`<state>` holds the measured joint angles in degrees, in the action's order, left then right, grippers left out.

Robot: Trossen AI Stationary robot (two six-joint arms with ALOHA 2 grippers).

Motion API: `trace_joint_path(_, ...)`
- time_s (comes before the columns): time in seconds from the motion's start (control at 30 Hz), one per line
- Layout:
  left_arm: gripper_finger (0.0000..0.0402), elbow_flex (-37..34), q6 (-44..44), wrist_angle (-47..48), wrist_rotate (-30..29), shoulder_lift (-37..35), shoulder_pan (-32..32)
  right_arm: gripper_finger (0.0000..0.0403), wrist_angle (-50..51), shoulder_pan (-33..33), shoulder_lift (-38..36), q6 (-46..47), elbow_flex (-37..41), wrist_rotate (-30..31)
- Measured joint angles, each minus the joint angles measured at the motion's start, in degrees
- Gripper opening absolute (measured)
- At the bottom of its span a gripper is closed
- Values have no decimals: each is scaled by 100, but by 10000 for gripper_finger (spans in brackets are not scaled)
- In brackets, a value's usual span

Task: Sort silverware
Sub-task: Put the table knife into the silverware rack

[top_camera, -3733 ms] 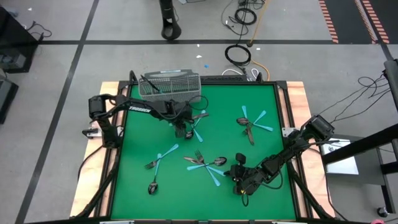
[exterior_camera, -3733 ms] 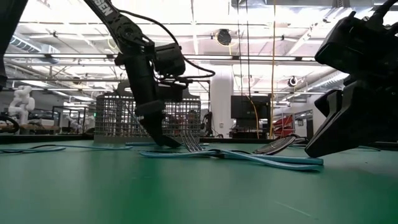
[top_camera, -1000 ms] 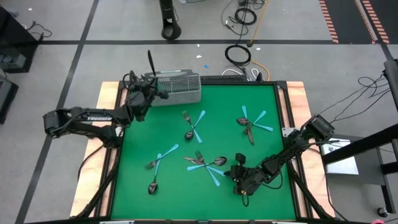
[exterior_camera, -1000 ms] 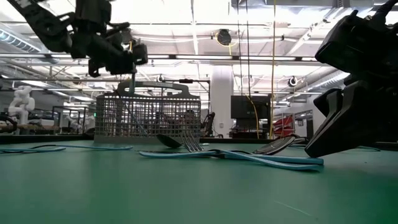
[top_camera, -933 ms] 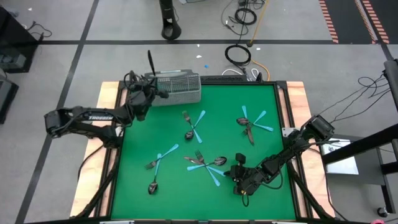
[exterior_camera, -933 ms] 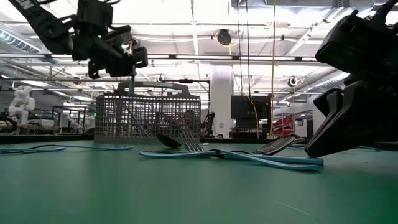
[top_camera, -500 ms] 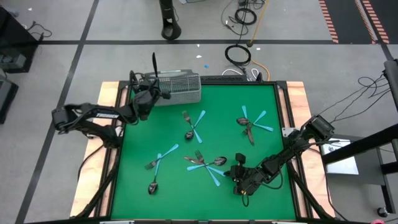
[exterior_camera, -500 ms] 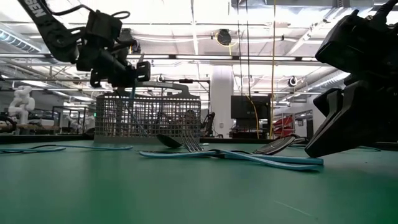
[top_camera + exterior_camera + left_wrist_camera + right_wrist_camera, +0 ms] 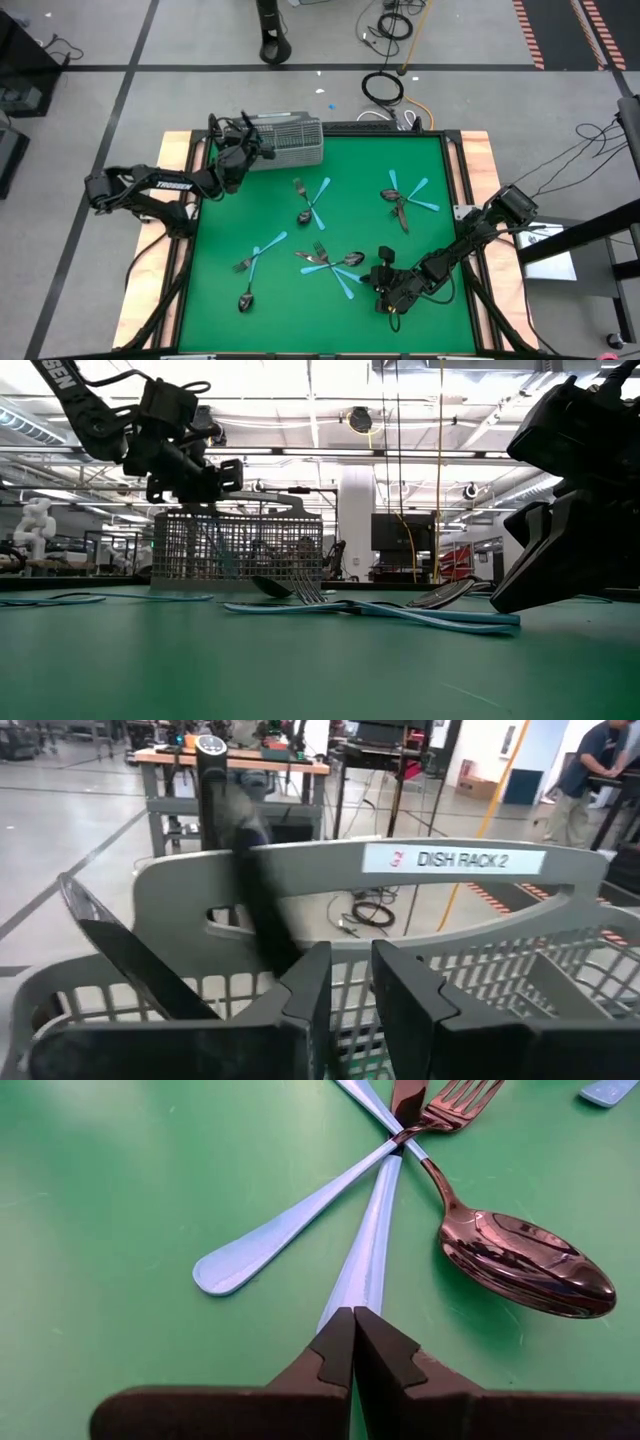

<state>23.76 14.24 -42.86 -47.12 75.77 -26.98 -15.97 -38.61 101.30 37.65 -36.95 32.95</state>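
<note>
The grey mesh basket [image 9: 288,141] stands at the table's far left corner. My left gripper [image 9: 347,982] hovers above its left compartment [image 9: 205,488], open, with nothing between its fingers. A dark utensil [image 9: 252,895] shows blurred, dropping into the basket just beyond the fingers. Another dark handle [image 9: 125,958] leans against the basket's wall. Silverware lies in crossed groups on the green mat [image 9: 312,200] [image 9: 405,200] [image 9: 330,262] [image 9: 258,252]. My right gripper [image 9: 392,291] waits shut low at the near right, its tips [image 9: 353,1330] by a light blue handle [image 9: 368,1260].
A dark spoon [image 9: 245,298] crossed with a fork lies near the front left. A dark spoon bowl [image 9: 525,1265] and a fork [image 9: 450,1100] lie just beyond my right gripper. The basket's tall handle [image 9: 420,860] rises right in front of my left gripper. Bare mat lies along the near edge.
My left gripper has moved toward the table's far left corner and up over the basket. The dark utensil that stuck up from it still shows above it; it is dropping into the basket.
</note>
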Motion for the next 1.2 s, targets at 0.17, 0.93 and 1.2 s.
trace_joint_path(0.17, 79, 1, -2, -56, 145, -117, 22, 0, 0, 0, 0, 0, 0, 0)
trace_joint_path(0.93, 79, 317, -1816, 931, 954, -1487, 2007, 0, -313, 52, -763, -1745, -222, 621)
trace_joint_path(1.2, 79, 837, -1908, 1731, 1393, -1057, 2762, 0, 357, 68, -2039, -2639, -374, 650)
